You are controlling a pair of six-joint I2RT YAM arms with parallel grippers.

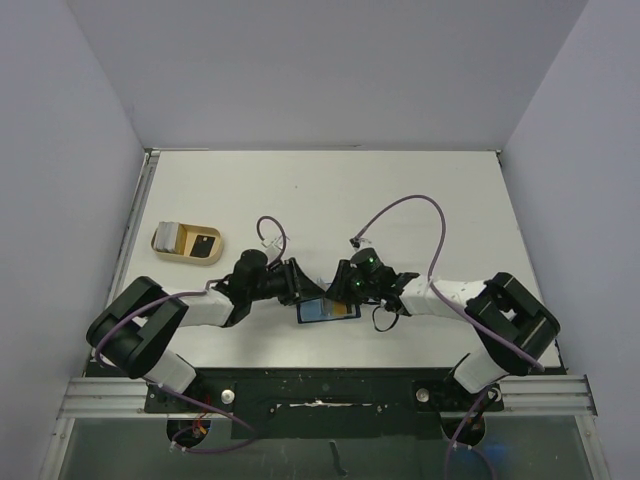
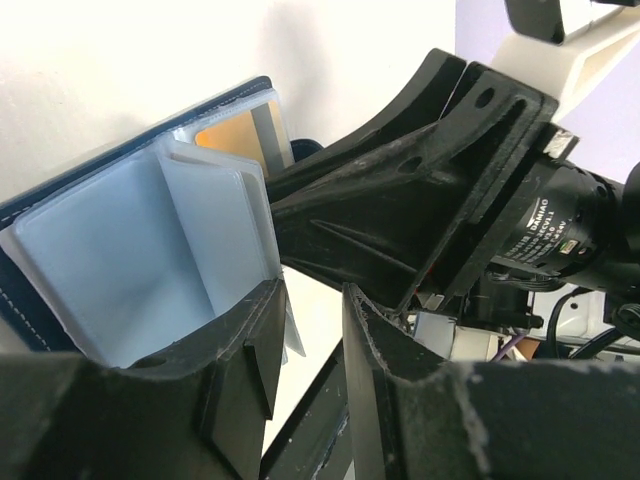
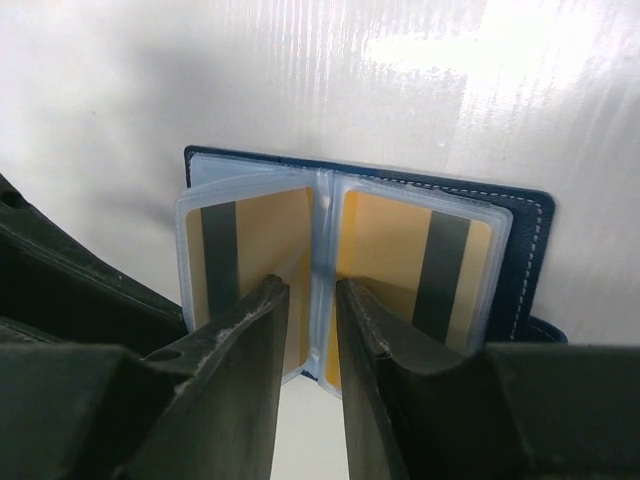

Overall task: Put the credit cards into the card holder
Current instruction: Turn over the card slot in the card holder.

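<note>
Slipping risk: gold cards (image 3: 385, 250) sit in the clear sleeves of the open card holder (image 3: 520, 240); a jaw catching a sleeve on lifting would likely drag a card out or flip the holder.
Card holder: flat on the table (image 1: 330, 200) between both arms, its fold under the gap of the right jaws.
Right jaws: slightly parted, gripping nothing.
Left jaws: at a sleeve's edge; pinching or not, cannot tell.
Black card (image 1: 205, 244): in the tray (image 1: 160, 248), well apart.

Navy card holder (image 3: 527, 262) (gold credit cards (image 3: 385, 245))
</note>
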